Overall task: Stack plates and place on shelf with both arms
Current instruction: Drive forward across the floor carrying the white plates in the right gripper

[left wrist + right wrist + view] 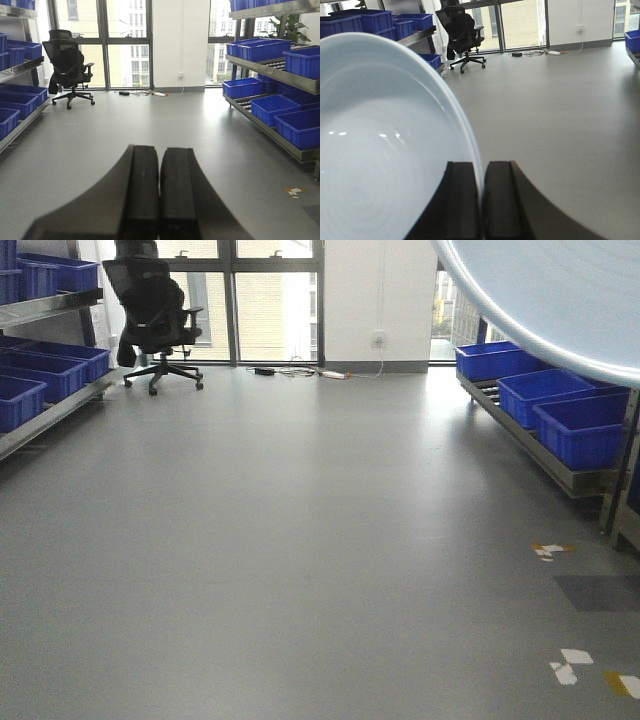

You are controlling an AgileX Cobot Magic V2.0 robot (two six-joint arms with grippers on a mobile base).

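Grey glossy floor (300, 540) all round, no table in sight. Nearest in the right wrist view: right gripper (482, 200), black fingers (462, 200) clamped on the rim of a pale bluish-white plate (380, 150). The rim runs edge-on down between the two pads. The plate's hollow face spreads left and up from the pincer and fills the left half of that view. One plate or two stacked, cannot tell. From the front camera the same plate (560, 290) shows only as a big pale arc in the top right corner, high off the floor.

Left gripper (160, 195): fingers pressed together, just a thin dark seam, nothing between them, pointing down the room.

Further out: white and yellow tape marks (570, 665) on the floor to the right. Steel shelf (265, 70) along the right wall, tiers loaded with blue crates (265, 50); similar rack with crates on the left. Black office chair (67, 67) far left, cables (145, 93) on the floor by the wall, tall windows (125, 45) behind.
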